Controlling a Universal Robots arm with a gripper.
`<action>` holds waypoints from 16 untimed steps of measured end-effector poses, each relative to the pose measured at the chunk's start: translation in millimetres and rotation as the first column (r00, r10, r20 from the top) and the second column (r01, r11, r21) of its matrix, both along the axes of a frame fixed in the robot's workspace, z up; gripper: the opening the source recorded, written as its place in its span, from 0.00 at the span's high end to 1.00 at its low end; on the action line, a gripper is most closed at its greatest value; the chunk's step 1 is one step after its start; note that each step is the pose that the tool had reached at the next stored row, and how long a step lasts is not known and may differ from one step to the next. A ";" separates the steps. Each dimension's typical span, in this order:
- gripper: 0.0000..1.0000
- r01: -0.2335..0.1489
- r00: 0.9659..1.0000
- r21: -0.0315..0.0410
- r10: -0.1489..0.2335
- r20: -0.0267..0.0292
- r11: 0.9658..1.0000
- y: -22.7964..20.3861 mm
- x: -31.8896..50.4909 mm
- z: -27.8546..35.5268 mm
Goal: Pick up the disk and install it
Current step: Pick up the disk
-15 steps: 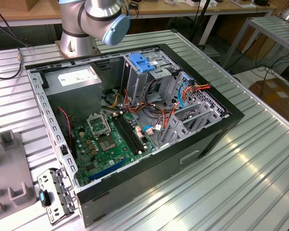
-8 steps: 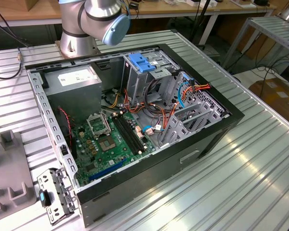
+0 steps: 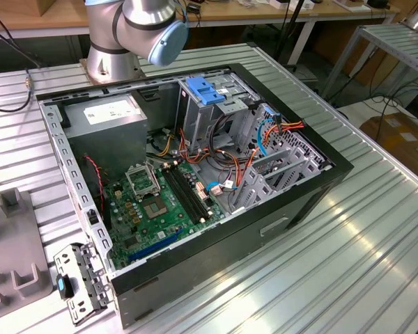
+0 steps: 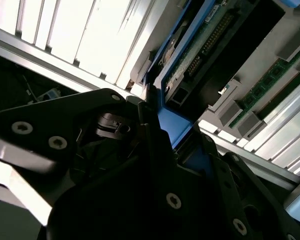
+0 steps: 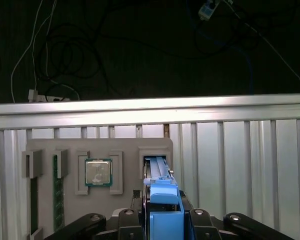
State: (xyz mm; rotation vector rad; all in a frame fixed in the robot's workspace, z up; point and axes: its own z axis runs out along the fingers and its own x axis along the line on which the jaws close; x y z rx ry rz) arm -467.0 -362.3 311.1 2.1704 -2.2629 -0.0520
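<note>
The fingers (image 5: 140,220) are closed in tight on either side of the blue carrier (image 5: 165,220), so the gripper (image 5: 163,210) has hold of the disk (image 5: 157,170). The disk stands on edge in a narrow slot of the grey fixture tray (image 5: 125,150), and the slot's walls sit close along both its faces. In the second wrist view the disk (image 4: 215,55) shows its circuit board and connector pins, with the blue carrier (image 4: 172,125) running down between the black fingers (image 4: 150,135).

One recess over from that slot in the tray lies a processor chip (image 5: 98,172), flat in its frame. Past the chip, at the tray's other end, a green memory stick (image 5: 58,195) stands in a groove. The tray rests on the ridged aluminium table (image 5: 230,150); off the table edge behind the tray, loose cables (image 5: 65,55) trail over a dark floor.

In the exterior view the tray (image 3: 14,250) sits at the exterior view's left of the open computer case (image 3: 299,202). Inside the case, well apart from the tray, are the motherboard (image 3: 160,209), a grey power-supply box (image 3: 108,115), a metal cage with a blue latch (image 3: 205,90), and orange wires (image 3: 230,149) strung beside that cage.
</note>
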 end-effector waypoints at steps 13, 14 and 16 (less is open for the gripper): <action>0.63 0.000 1.000 0.000 0.000 0.000 1.000 0.0 0.0 51.6; 0.63 0.000 1.000 0.000 0.000 0.000 1.000 0.0 0.0 53.9; 0.63 0.000 1.000 0.000 0.000 0.000 1.000 0.0 0.0 62.3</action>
